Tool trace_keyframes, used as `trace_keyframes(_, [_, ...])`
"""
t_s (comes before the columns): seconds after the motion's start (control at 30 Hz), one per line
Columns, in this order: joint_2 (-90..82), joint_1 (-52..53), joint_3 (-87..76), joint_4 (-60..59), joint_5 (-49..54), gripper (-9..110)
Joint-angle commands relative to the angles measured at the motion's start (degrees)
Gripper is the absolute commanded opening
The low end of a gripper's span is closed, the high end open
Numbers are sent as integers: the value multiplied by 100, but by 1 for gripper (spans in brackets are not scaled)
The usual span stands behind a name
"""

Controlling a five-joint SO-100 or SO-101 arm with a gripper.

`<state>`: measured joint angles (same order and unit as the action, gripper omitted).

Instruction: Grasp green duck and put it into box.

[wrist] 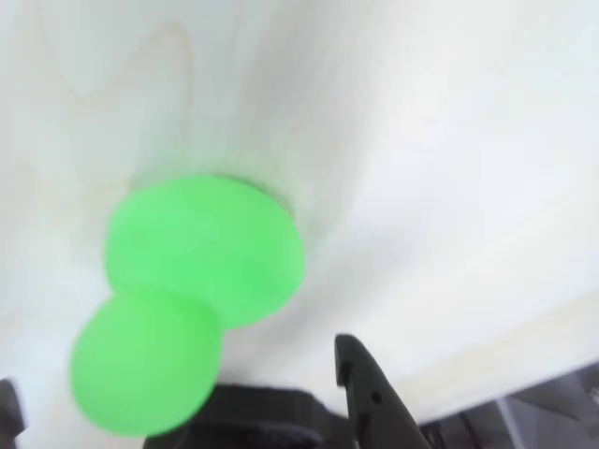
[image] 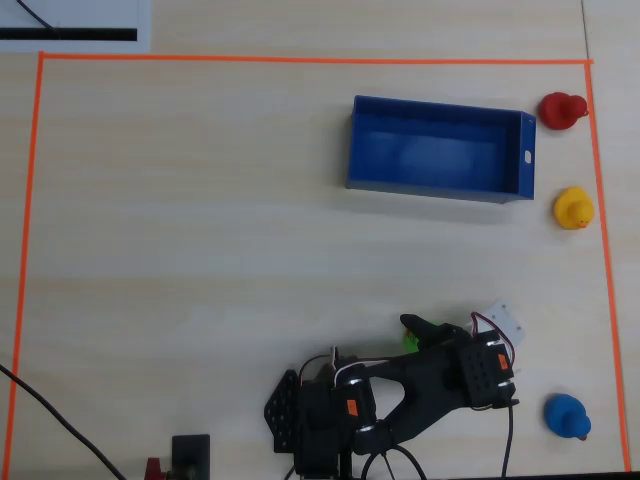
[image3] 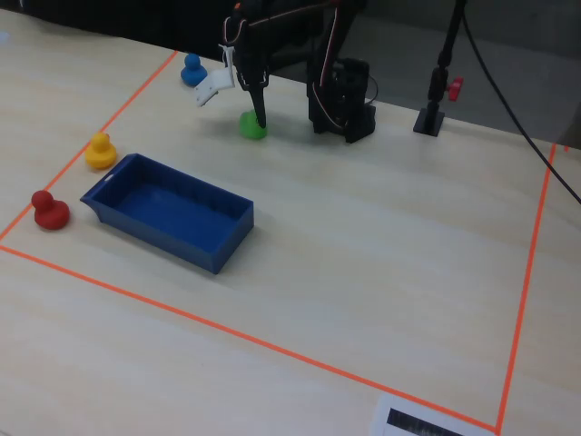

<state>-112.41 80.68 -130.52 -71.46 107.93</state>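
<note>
The green duck point(wrist: 201, 248) sits on the pale wooden table and fills the lower left of the wrist view, blurred. Its head lies between my two black jaws, with a clear gap to the right fingertip point(wrist: 356, 369). My gripper point(wrist: 178, 398) is open, down around the duck. In the overhead view only a sliver of the duck point(image: 410, 340) shows under the gripper point(image: 418, 332). In the fixed view the gripper point(image3: 258, 116) stands right over the duck point(image3: 251, 127). The blue box point(image: 430, 186) is empty, far from the duck; it also shows in the fixed view point(image3: 172, 241).
A red duck point(image: 562, 110) and a yellow duck point(image: 574, 208) stand beside the box's short end. A blue duck point(image: 567, 416) stands near the arm. Orange tape point(image: 300, 58) borders the table. A small black stand point(image3: 429, 118) is beside the arm base.
</note>
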Motion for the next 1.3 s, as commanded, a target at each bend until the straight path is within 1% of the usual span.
trace_keyframes(0.0, [9, -220, 53, 202, -123, 45])
trace_keyframes(0.47, [492, -211, 88, 844, -79, 45])
trace_keyframes(0.53, [554, -193, 132, 879, -79, 44])
trace_keyframes(0.7, [580, -202, 176, 896, -70, 34])
trace_keyframes(0.9, [642, -202, 246, 993, 9, 15])
trace_keyframes(0.97, [668, -193, 255, 1090, 53, 5])
trace_keyframes(1.27, [738, -220, 334, 1477, 9, 0])
